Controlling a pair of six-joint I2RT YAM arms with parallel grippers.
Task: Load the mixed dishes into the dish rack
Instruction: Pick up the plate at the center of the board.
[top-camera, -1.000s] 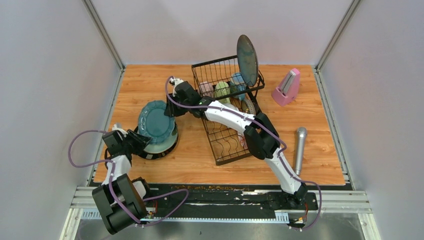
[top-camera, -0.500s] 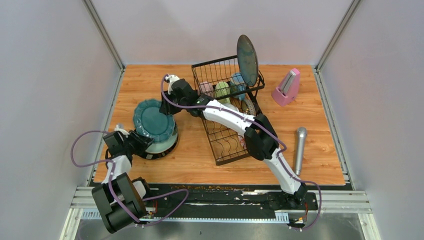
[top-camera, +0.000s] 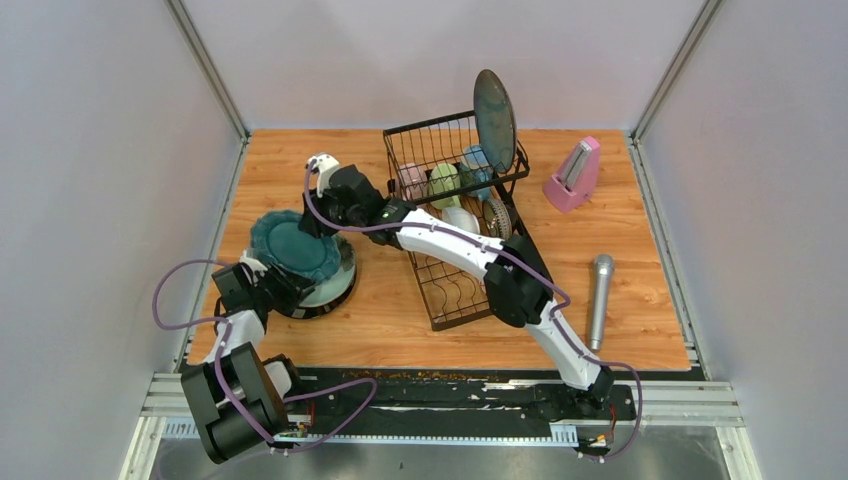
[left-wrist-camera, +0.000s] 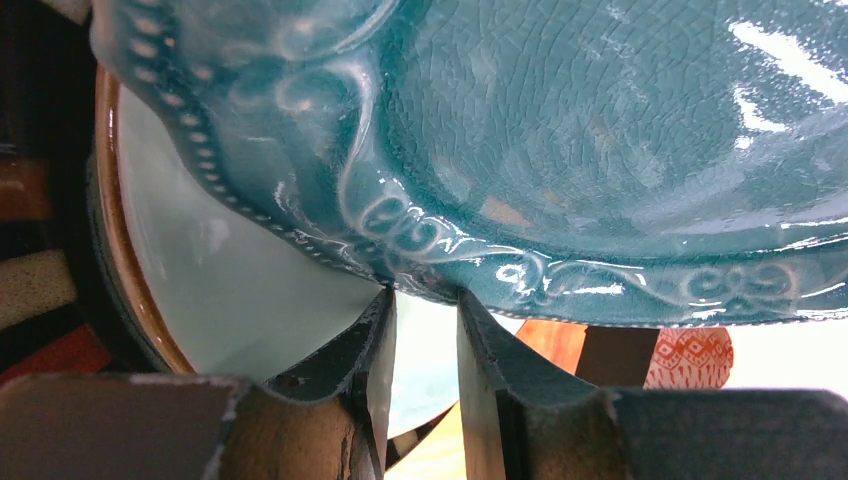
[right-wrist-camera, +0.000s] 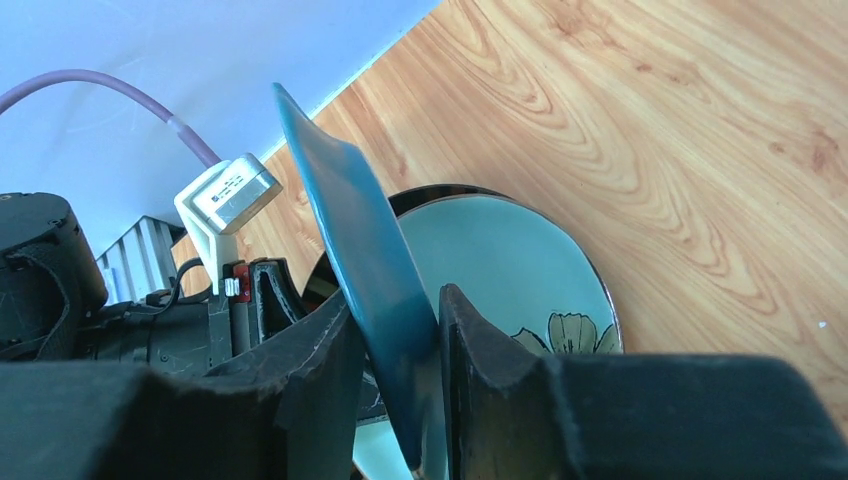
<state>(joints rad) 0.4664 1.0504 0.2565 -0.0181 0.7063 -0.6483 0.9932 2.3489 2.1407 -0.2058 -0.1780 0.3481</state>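
Nearest the bases, the left arm (top-camera: 235, 325) reaches forward with its jaws pointing at the near rim of a teal plate (left-wrist-camera: 600, 150). The jaws stand a narrow gap apart, with a scallop of the rim lodged at their very tips. The gap below the tips is empty. I cannot tell whether they pinch that scallop or only prop it.

The plate is tilted and clear of the stack below it, a pale green plate (right-wrist-camera: 510, 260) on a dark dish (top-camera: 318, 310) on the worktop (top-camera: 390, 320). My guess is that it is tipped so that a finger can get to each face, which a plate lying flat would not allow.

On the far side of the plate, the right arm (top-camera: 450, 240) has come across. Its jaws are closed on the far rim, one finger on each face, with the plate edge-on between them. This looks like a handover, with the right jaws taking the plate for carrying.

To the right of the right jaws, under their own forearm, lies the dish rack (top-camera: 450, 300), and its low wavy slots look mostly free. I would expect the teal plate to go there on edge.

Farther off in the tall basket sit a pink mug (top-camera: 412, 178), a green mug (top-camera: 443, 180) and a blue mug (top-camera: 476, 160). A dark plate (top-camera: 494, 105) stands upright at the back.
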